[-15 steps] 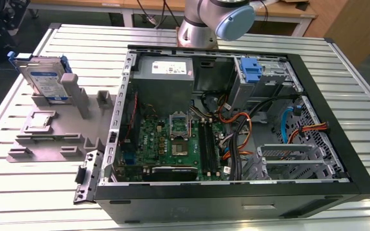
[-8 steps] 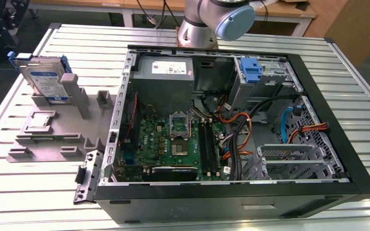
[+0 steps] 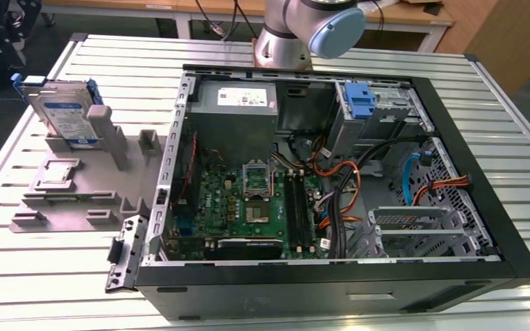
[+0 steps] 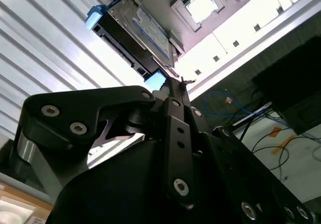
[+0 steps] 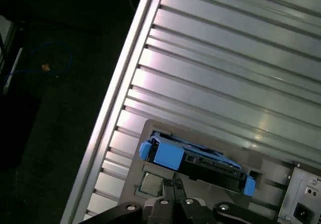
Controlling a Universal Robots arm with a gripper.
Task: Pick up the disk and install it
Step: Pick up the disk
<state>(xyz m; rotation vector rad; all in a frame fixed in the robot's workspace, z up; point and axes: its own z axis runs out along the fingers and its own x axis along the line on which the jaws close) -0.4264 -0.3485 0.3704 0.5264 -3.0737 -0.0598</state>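
Disk (image 3: 65, 114) unpicked, upright in grey rack (image 3: 63, 203), outside the case (image 3: 320, 284); we log gripper (image 5: 172, 185) closed, empty, aimed at it

Disk (image 3: 61, 110) corner behind grey stand (image 3: 102, 134); arm (image 3: 313, 27) top off-frame.

Directly ahead of the pincer (image 5: 172, 186), apart from its tips in both wrist views: the disk (image 5: 198, 158), standing on edge in a stand (image 3: 72, 200). Beneath the stand, and stretching on past the disk away from the pincer: the table (image 5: 225, 58). Off to one side of the pincer, to the exterior view's right of the stand: an opened computer case (image 3: 339, 293), lying flat on the table. Inside the case: a motherboard (image 3: 246, 207) on its floor, a power-supply box (image 3: 235, 103) against the rear wall, a bracket (image 3: 361, 102) further toward the exterior view's right. Behind the case: the arm's base (image 3: 292, 34).
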